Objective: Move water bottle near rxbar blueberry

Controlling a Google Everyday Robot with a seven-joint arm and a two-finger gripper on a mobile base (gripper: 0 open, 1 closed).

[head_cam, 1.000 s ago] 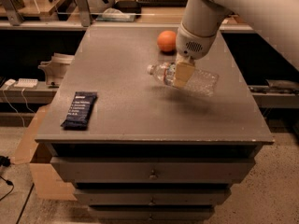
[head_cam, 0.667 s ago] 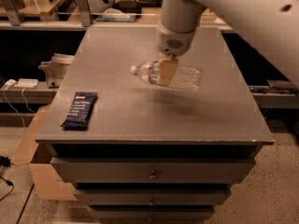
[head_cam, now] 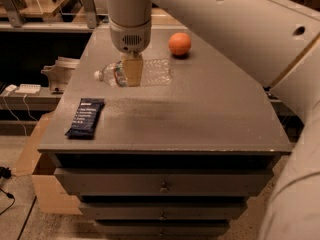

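Note:
The water bottle (head_cam: 152, 73) is clear and ribbed, lying on its side in the air with its white cap pointing left, a coloured band near the neck. My gripper (head_cam: 132, 71) comes down from the white arm above and is shut on the bottle around its middle, holding it a little above the grey tabletop (head_cam: 200, 109). The rxbar blueberry (head_cam: 85, 117), a dark navy flat bar with white text lines, lies near the table's front left corner, below and left of the bottle.
An orange ball (head_cam: 179, 43) sits at the back of the table, right of the gripper. The table is a drawer cabinet (head_cam: 160, 186). A cardboard box (head_cam: 35, 154) stands on the floor at left. Shelves and cables are behind at left.
The gripper has carried the water bottle leftward across the table, from the right middle toward the left side, closer to the rxbar. The orange is now uncovered.

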